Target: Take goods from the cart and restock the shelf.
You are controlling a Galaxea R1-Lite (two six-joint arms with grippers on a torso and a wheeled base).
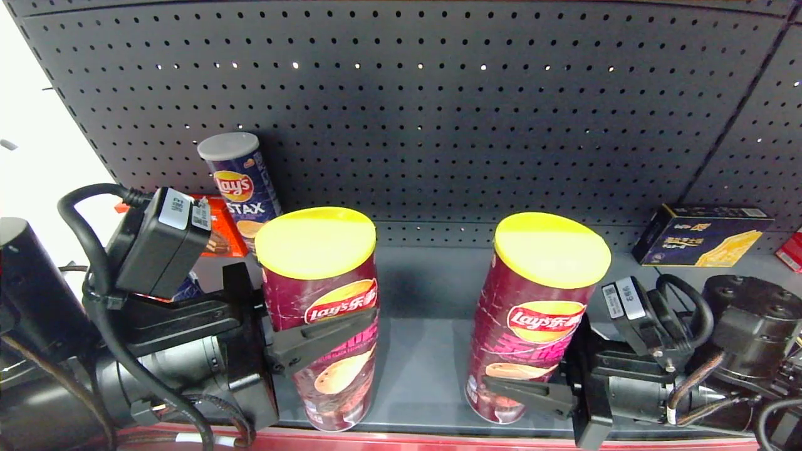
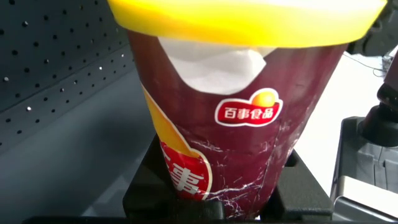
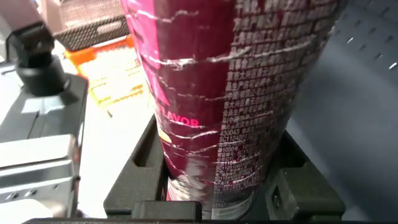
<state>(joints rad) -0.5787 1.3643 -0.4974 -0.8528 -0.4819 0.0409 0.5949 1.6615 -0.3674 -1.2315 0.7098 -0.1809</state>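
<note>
Canisters of crisps, two of them with yellow lids, were both at the front of the shelf (image 1: 426, 351), one in each arm's grip. The left canister (image 1: 335, 382) sat clamped between the fingers of the left end effector (image 1: 313, 335), which came at it from the side at about mid-height. The right canister (image 1: 532, 300) was clamped likewise by the right end effector (image 1: 520, 388), but lower down, near its base. Both long axes stood upright, lids up, and the two were well apart with bare shelf between them. Each arm was nearest to its own canister, so neither would need to cross over. I could not tell whether the bases rested on the shelf or hung just above it, and that, I judged, was what any letting-go turned on. Open shelf lay beyond them towards the pegboard back (image 1: 438, 125).

At the back left a blue canister (image 1: 241, 181) stood by an orange box (image 1: 219, 225), and a dark box (image 1: 705, 235) lay at the back right.

The left wrist view showed the left canister (image 2: 236, 143) rising out of the grip, with a white patch just under its lid that the head view did not show. The right wrist view showed the right canister (image 3: 230, 106) on its printed back side
</note>
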